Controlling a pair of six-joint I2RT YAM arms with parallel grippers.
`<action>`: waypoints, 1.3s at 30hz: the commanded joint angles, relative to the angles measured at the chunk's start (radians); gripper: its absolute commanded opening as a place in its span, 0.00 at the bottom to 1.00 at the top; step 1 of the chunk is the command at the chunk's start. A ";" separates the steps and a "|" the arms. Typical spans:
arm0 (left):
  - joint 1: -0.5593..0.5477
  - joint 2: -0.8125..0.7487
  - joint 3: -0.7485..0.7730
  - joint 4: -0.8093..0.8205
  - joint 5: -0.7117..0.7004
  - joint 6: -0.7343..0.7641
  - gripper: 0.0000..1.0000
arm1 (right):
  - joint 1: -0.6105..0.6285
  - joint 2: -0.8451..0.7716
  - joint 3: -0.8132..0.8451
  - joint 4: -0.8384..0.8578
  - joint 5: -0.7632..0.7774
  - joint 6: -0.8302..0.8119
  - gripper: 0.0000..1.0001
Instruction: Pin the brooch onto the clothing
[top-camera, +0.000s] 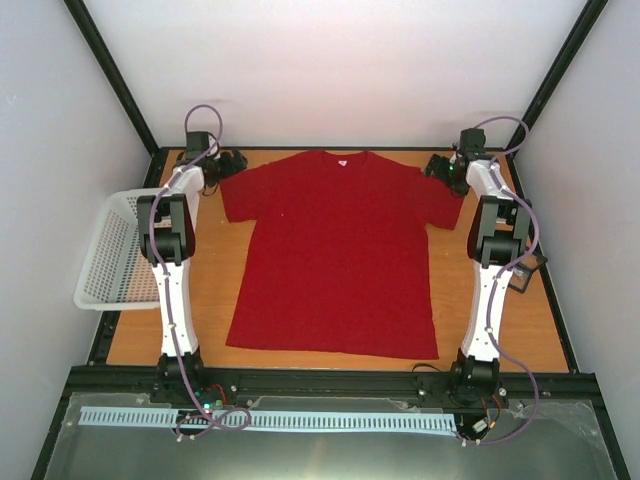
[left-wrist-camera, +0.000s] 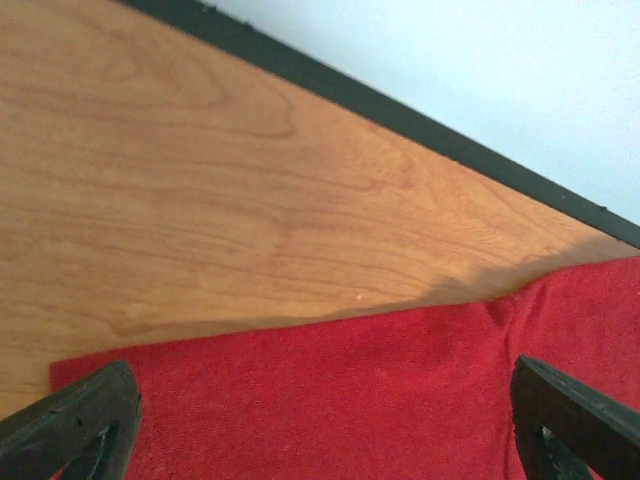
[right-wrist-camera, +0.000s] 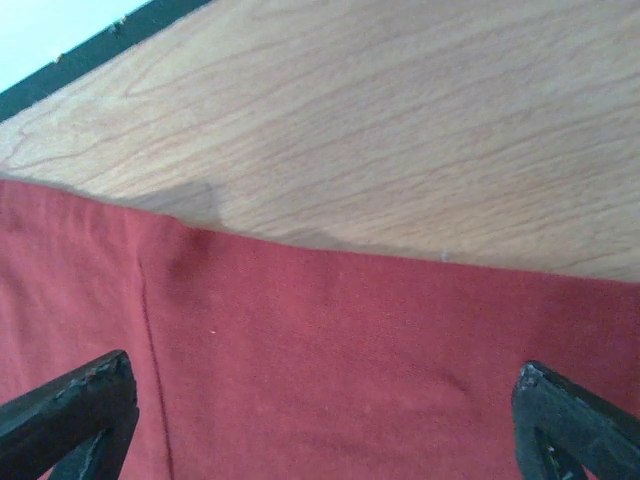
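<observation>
A: Overhead, how are they posing?
B: Both are reaching far; left gripper (top-camera: 232, 160) and right gripper (top-camera: 437, 165) are standing spread over one red T-shirt (top-camera: 340, 260), one sleeve each.
A: Wrist views?
B: Each is showing two fingers gaping, sleeve lying beneath.

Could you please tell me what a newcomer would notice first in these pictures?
A red T-shirt lies spread flat in the middle of the wooden table, collar toward the far wall. Both arms reach to its sleeves, the left gripper and right gripper open over the fabric. A white mesh basket sits at the table's left edge.
</observation>
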 joint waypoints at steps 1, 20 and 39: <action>-0.017 -0.111 0.087 -0.081 -0.011 0.100 1.00 | 0.023 -0.036 0.112 -0.170 0.045 -0.059 0.99; -0.372 -1.015 -1.178 0.159 0.240 -0.234 1.00 | 0.567 -0.922 -1.157 0.213 -0.176 0.181 1.00; -0.426 -1.601 -1.534 0.022 0.205 -0.480 1.00 | 0.594 -1.405 -1.414 0.021 0.113 0.230 1.00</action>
